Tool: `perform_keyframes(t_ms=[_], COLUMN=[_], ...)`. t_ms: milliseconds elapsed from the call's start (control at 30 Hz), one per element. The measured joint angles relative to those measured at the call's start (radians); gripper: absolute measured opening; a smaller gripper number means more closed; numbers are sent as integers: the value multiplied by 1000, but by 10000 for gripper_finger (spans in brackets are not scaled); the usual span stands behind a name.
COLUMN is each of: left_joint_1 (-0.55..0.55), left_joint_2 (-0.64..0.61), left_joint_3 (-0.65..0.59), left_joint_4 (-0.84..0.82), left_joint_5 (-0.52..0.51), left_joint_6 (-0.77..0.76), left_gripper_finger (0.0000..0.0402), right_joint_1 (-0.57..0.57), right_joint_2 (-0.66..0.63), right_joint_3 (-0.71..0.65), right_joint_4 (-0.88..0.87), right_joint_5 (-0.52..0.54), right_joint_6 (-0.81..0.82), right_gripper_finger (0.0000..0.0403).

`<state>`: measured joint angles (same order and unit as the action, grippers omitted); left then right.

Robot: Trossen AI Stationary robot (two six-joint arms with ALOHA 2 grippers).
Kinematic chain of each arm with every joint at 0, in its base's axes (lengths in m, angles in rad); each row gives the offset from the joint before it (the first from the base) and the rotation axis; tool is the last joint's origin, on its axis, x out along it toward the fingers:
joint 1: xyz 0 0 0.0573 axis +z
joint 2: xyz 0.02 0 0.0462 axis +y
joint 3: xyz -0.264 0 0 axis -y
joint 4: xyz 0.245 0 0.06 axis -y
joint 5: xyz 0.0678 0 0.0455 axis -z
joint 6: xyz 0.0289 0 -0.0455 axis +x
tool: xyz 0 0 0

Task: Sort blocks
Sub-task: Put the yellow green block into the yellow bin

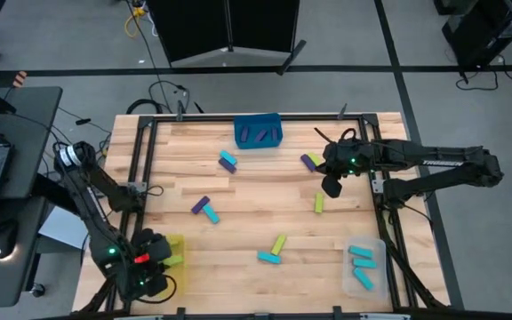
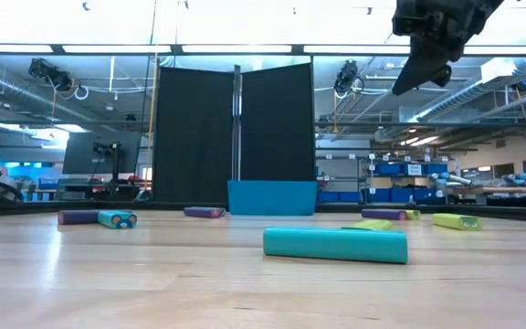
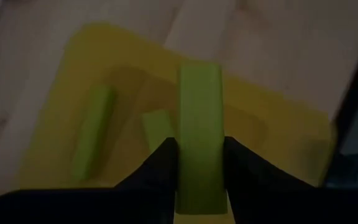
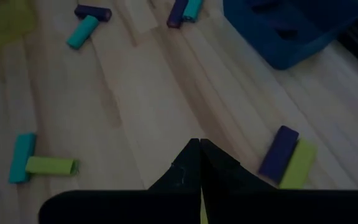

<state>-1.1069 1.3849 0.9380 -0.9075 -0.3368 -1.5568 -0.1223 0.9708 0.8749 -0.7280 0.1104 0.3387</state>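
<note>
**Green block held over the yellow bin, right arm waiting above the counter**

The left gripper [image 3: 199, 180] has its fingers [image 3: 161, 163] clamped on a lime-green block [image 3: 199, 134], one finger on each long side, with most of the block reaching out beyond the tips. It hangs over the yellow bin [image 3: 278, 118] at the near left corner of the counter [image 1: 265, 213], which looks deliberate: green goes with yellow, and two more green blocks [image 3: 93, 130] already lie inside. The block appears clear of the bin floor, so the drop is not yet made.

The right gripper [image 4: 199, 163] has its fingers pressed together with nothing between them. It hangs high over the far right part of the counter. Just ahead of its tips, down on the wood, a purple block [image 4: 278, 154] and a green one lie side by side and touching; this pair is probably its next target, and the fingers would have to part first.

Further out, the blue bin [image 1: 258, 132] at the far edge holds purple blocks, and the clear bin [image 1: 363, 267] near the right corner holds cyan ones. Loose blocks remain mid-counter, including a cyan block [image 2: 335, 245] beside a green one.
</note>
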Motion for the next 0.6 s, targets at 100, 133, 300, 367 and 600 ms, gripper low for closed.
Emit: perform_keyframes(t_ms=[100, 133, 300, 367, 600], left_joint_1=[0, 0, 0, 0, 0], left_joint_2=[1, 1, 1, 1, 1], left_joint_3=[-79, -101, -173, -192, -238], left_joint_4=[87, 98, 99, 103, 104], left_joint_5=[-3, -3, 1, 17, 65], left_joint_6=[-44, -58, -121, -123, -119], left_gripper_finger=[105, 105, 105, 105, 105], right_joint_1=[0, 0, 0, 1, 4], right_joint_2=[9, 10, 9, 9, 9], right_joint_3=[0, 0, 0, 0, 0], right_joint_4=[2, 2, 2, 2, 2], right_joint_5=[-3, -4, -7, -8, -8], right_joint_6=[8, 10, 37, 49, 55], right_gripper_finger=[7, 7, 7, 7, 7])
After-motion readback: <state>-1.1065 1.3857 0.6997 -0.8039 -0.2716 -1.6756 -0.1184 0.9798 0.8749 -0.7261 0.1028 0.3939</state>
